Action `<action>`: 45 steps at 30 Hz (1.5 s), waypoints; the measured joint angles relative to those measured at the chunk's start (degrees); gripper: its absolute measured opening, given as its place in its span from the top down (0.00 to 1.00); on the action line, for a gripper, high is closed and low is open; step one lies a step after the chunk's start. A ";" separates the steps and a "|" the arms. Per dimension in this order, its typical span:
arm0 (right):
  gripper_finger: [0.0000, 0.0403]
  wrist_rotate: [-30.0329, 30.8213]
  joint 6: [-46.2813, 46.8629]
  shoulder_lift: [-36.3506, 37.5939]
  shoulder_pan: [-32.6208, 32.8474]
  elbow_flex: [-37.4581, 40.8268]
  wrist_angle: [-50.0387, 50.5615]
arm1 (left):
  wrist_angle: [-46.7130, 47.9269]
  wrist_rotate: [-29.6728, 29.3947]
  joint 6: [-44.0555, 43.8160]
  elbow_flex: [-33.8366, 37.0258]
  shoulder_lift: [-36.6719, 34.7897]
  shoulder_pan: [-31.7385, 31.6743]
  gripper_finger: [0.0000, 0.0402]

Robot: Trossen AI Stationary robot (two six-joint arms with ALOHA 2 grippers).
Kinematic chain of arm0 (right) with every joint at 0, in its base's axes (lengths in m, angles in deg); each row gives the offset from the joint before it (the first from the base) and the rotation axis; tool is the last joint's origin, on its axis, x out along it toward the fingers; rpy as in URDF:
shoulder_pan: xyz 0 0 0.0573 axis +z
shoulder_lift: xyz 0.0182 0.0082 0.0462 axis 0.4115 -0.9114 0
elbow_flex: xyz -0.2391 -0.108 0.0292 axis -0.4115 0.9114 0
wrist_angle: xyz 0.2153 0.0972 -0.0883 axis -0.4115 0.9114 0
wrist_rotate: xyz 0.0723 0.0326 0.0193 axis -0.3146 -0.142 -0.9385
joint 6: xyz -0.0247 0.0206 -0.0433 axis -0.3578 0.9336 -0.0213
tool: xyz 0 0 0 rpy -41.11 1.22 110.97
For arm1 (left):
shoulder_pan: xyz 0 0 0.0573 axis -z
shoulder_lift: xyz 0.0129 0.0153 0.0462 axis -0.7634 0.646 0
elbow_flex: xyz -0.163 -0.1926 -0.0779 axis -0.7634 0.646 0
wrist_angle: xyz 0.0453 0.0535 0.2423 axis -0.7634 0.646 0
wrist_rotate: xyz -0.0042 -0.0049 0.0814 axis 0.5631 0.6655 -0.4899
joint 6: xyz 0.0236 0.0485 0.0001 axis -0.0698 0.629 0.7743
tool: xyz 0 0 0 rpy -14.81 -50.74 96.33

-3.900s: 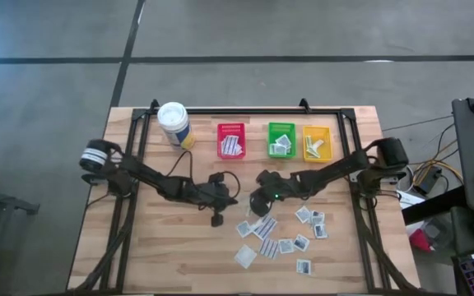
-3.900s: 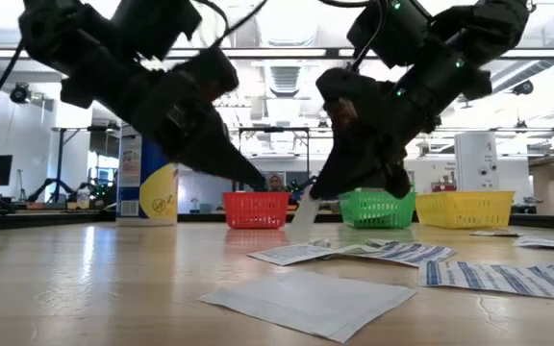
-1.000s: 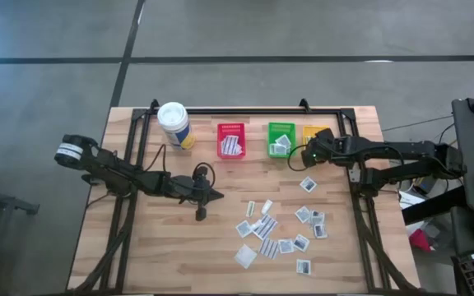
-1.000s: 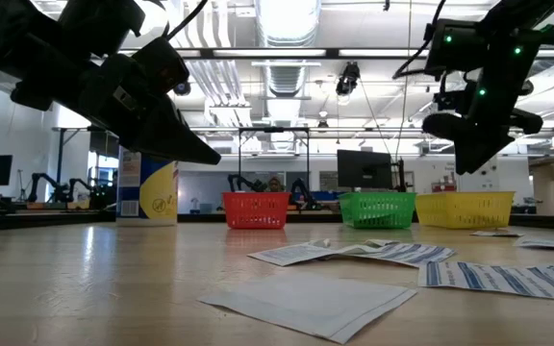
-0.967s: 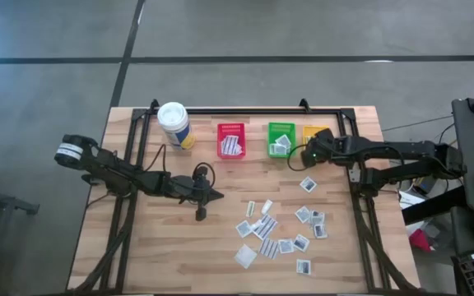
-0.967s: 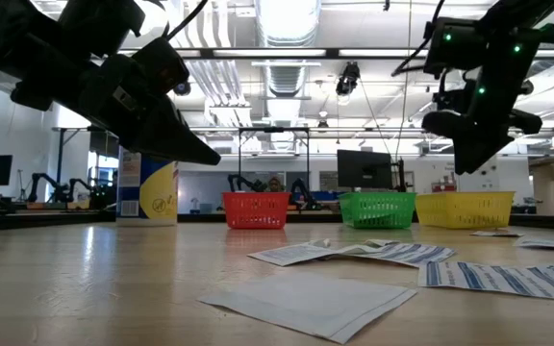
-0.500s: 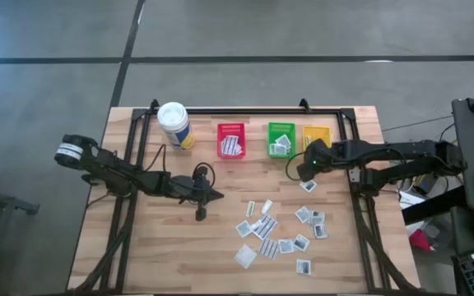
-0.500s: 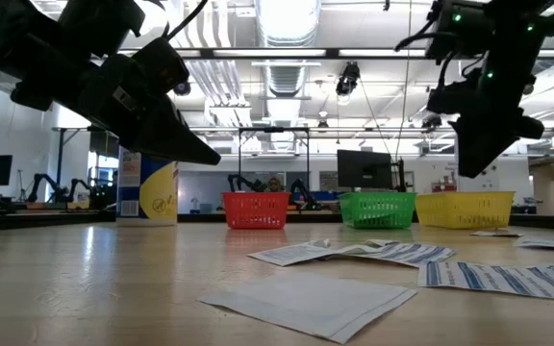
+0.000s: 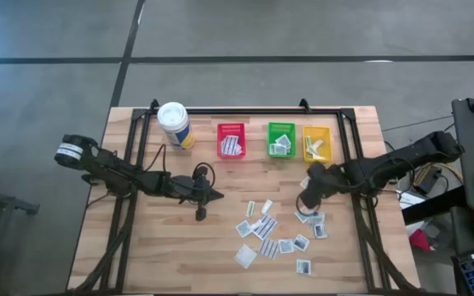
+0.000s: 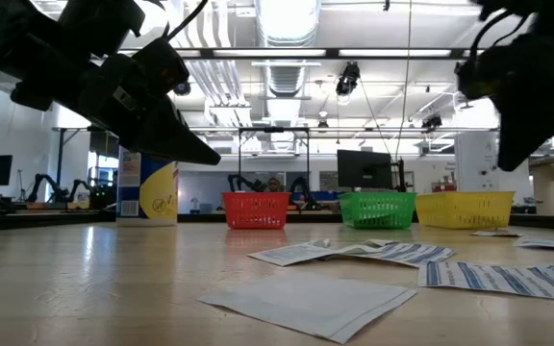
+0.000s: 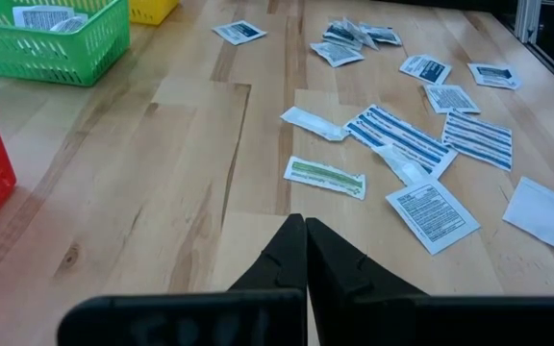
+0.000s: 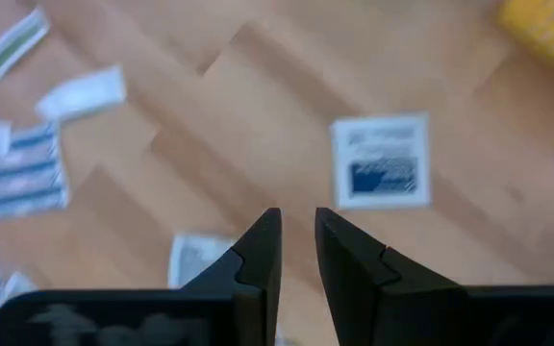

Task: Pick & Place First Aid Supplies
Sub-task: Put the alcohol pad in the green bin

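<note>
The first aid supplies, several small white packets (image 9: 280, 234), lie flat and scattered on the wooden table's near right part; more lie in the red (image 9: 231, 140), green (image 9: 281, 139) and yellow (image 9: 317, 142) bins. My right gripper (image 9: 303, 202) hangs over the far right end of the scatter, pointing steeply down. Its fingers (image 12: 298, 227) stand a little apart with nothing between them. A packet with a dark-blue print (image 12: 381, 174) lies just beyond them. My left gripper (image 9: 215, 196), shut and holding nothing (image 11: 305, 227), waits above the table's middle, left of the packets.
A white canister with a yellow label (image 9: 174, 123) stands at the far left, beside the red bin. A black frame (image 9: 245, 109) runs along the table's far edge and down both sides. Bare wood (image 9: 171, 247) lies left of the packets.
My right gripper has swung from beside the yellow bin toward the table's near edge and now hangs over the loose packets; it has turned as it went. In the low view it has come nearer and shifted to the picture's right. The packets lie as before.
</note>
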 joint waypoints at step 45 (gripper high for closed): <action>0.66 -7.84 -8.61 -11.12 23.69 3.76 -2.69 | 0.00 -0.66 -0.34 0.00 0.02 0.00 1.00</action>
